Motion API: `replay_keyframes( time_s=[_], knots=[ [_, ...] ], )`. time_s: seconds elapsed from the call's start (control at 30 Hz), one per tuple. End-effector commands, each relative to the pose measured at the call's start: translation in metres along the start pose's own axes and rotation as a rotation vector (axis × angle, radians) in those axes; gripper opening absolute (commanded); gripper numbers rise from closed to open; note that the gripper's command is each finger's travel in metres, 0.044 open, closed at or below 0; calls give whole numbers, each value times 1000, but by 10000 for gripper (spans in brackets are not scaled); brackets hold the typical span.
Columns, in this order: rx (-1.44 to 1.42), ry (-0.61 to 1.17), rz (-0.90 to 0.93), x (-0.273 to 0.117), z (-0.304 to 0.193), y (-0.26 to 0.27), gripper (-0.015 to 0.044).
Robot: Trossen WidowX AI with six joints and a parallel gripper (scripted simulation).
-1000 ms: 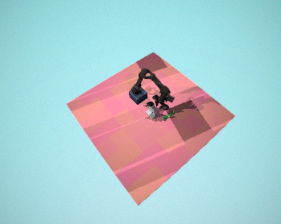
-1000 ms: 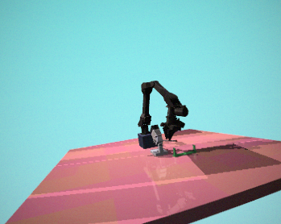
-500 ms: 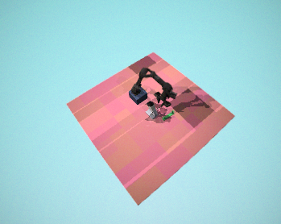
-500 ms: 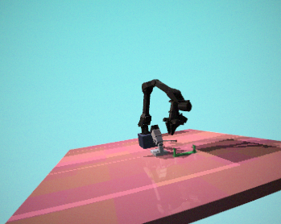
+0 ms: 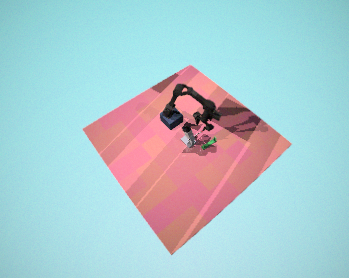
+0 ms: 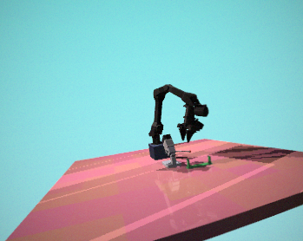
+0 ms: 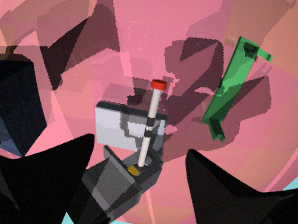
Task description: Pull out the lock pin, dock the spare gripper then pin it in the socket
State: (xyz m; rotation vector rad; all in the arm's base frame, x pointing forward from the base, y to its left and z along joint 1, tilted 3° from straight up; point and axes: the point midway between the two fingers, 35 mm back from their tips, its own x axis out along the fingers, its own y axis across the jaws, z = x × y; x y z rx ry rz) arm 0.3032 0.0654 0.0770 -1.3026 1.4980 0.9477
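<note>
The lock pin (image 7: 154, 102) (image 6: 182, 152), white with dark bands and a red head, sticks out sideways from the mount's socket area with much of its shaft showing. How deep its inner end sits is unclear. The mount's pale base plate (image 7: 107, 126) (image 6: 166, 164) lies on the table. The grey and black spare gripper (image 7: 112, 185) (image 6: 168, 147) (image 5: 189, 135) stands tilted on the mount; the joint is partly hidden. My gripper (image 7: 141, 148) (image 6: 186, 140) (image 5: 202, 125) is open and empty, above the pin, its fingertips apart on either side in the wrist view.
A green cradle (image 7: 231, 82) (image 6: 200, 165) (image 5: 209, 143) lies on the table beside the mount, on the side the pin's head points to. The arm's dark blue base block (image 7: 19, 105) (image 6: 157, 151) (image 5: 171, 119) stands close on the mount's other side.
</note>
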Motion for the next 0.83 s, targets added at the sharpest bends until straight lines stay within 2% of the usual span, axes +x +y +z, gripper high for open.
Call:
replay_keyframes(
  time_s=[0.0,0.07,0.8],
  knots=[
    [-2,-1,-1,0,0,0,410],
    [-2,-1,-1,0,0,0,440],
    [-2,-1,-1,0,0,0,440]
  ],
)
